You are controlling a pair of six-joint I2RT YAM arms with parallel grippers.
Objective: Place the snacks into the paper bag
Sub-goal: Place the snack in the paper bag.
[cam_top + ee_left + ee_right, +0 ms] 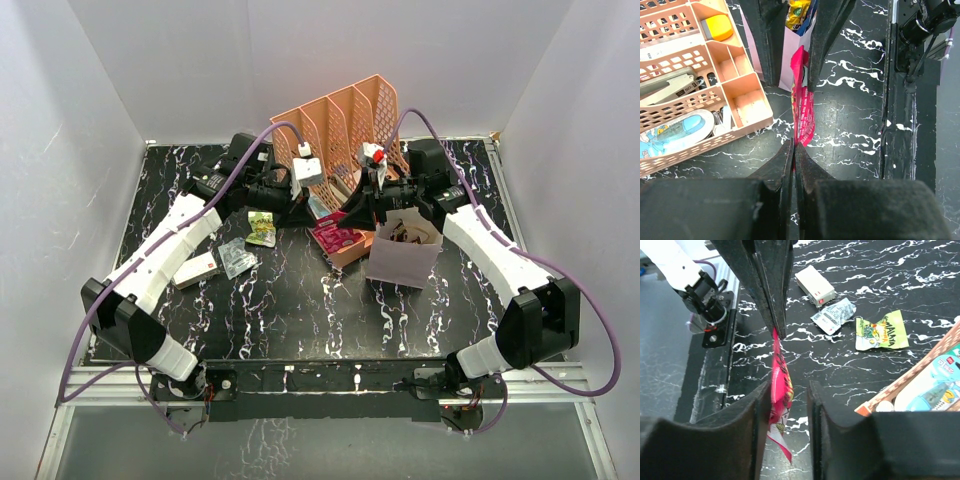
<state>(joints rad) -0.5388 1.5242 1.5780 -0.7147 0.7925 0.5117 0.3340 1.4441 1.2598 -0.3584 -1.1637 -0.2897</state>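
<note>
Black marbled tabletop (300, 320), centre toward the far edge: your left gripper (794, 148) is pinched tight on the red packet (802, 107), held edge-up, and the right gripper (789, 389), jaws apart, straddles it, probably for a handover. Both arms reach forward, wrists meeting nose to nose just left of the paper bag (400, 262). Green packet (882, 332) lies nearer the left edge.
</note>
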